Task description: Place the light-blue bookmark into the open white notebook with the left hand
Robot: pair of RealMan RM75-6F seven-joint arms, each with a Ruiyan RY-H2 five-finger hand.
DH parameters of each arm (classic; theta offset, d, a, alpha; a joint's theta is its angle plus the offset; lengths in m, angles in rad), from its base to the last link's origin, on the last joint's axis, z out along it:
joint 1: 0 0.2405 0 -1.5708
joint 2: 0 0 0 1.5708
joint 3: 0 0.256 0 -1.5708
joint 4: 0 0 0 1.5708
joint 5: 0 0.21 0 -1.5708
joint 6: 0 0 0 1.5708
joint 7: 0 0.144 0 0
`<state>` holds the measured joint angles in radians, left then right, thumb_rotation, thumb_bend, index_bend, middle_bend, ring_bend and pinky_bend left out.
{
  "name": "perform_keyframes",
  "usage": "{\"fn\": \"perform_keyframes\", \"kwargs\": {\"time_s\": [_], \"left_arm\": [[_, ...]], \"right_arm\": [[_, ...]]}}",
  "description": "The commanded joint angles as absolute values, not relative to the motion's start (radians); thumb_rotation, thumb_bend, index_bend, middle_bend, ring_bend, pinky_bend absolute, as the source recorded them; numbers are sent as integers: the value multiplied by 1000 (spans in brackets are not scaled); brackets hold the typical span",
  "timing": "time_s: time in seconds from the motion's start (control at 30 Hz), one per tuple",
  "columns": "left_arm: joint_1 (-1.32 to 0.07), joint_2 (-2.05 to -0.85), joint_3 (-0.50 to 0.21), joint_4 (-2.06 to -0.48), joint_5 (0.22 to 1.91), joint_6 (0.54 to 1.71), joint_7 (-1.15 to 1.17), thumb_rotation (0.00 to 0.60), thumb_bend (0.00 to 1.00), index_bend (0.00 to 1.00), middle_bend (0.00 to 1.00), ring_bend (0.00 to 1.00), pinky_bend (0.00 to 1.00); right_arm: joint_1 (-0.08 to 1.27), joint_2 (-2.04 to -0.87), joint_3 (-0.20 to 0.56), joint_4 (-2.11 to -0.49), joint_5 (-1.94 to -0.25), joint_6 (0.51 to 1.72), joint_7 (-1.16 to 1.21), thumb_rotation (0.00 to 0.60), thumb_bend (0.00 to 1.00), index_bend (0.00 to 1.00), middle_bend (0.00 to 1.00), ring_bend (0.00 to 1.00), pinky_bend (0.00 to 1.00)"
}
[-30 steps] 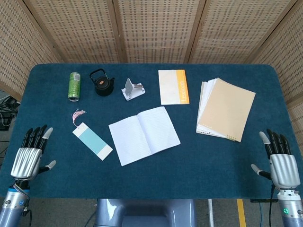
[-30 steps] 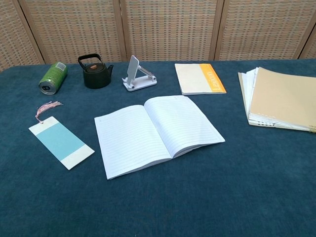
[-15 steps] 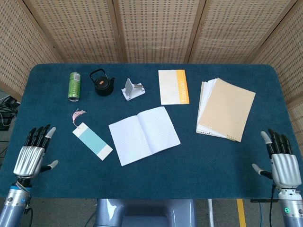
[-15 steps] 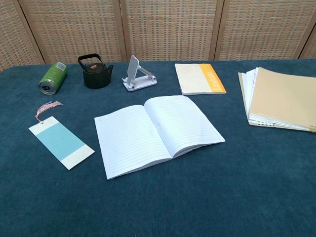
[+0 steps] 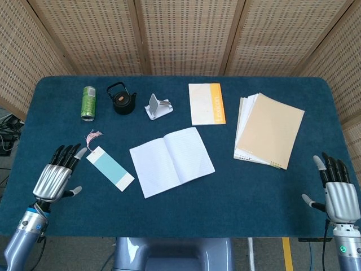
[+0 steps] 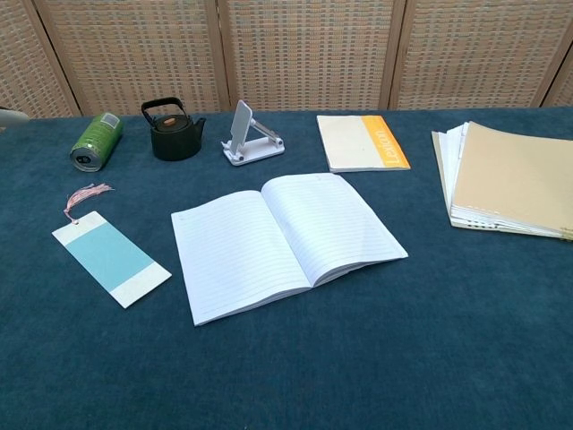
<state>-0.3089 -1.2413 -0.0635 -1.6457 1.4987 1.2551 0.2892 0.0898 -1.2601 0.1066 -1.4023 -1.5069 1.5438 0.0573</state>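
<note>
The light-blue bookmark (image 5: 110, 169) (image 6: 110, 258) lies flat on the blue table, white-edged, with a pink tassel (image 5: 92, 137) at its far end. Right of it the white notebook (image 5: 171, 161) (image 6: 285, 241) lies open, its lined pages bare. My left hand (image 5: 56, 178) hovers open just left of the bookmark, fingers spread and pointing away from me, fingertips close to the bookmark's tassel end but apart from it. My right hand (image 5: 338, 193) is open at the table's front right corner, holding nothing. Only a tip of my left hand shows in the chest view.
Along the back stand a green can (image 5: 88, 103) on its side, a black teapot (image 5: 123, 100), a white phone stand (image 5: 158, 106) and a cream notebook with an orange strip (image 5: 206, 103). A stack of papers under a tan folder (image 5: 269, 129) lies at the right.
My left hand has moved right and forward, from the table's front left edge to just beside the bookmark. The right hand has kept its height. Bookmark and notebook have not moved.
</note>
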Motion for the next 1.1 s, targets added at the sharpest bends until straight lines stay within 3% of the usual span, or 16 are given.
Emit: {"fn": "perform_keyframes", "kwargs": {"time_s": [0.03, 0.23, 0.47, 1.1], "left_arm": [[-411, -1222, -105, -1627, 1430, 1097, 283, 600, 77, 180, 0, 0, 0], [-511, -1247, -126, -1554, 1360, 947, 307, 600, 100, 267, 0, 0, 0], [-598, -1301, -126, -1477, 1306, 844, 364, 600, 100, 270, 0, 0, 0], [-671, -1376, -69, -1359, 1271, 769, 372, 600, 100, 266, 0, 0, 0]], "right_arm": [[93, -1267, 108, -1388, -1494, 1530, 60, 600, 81, 0, 0, 0, 0], [97, -1282, 111, -1361, -1479, 1513, 68, 600, 82, 0, 0, 0, 0], [101, -1295, 120, -1331, -1452, 1492, 80, 600, 82, 0, 0, 0, 0], [101, -1319, 134, -1281, -1419, 1477, 102, 600, 81, 0, 0, 0, 0]]}}
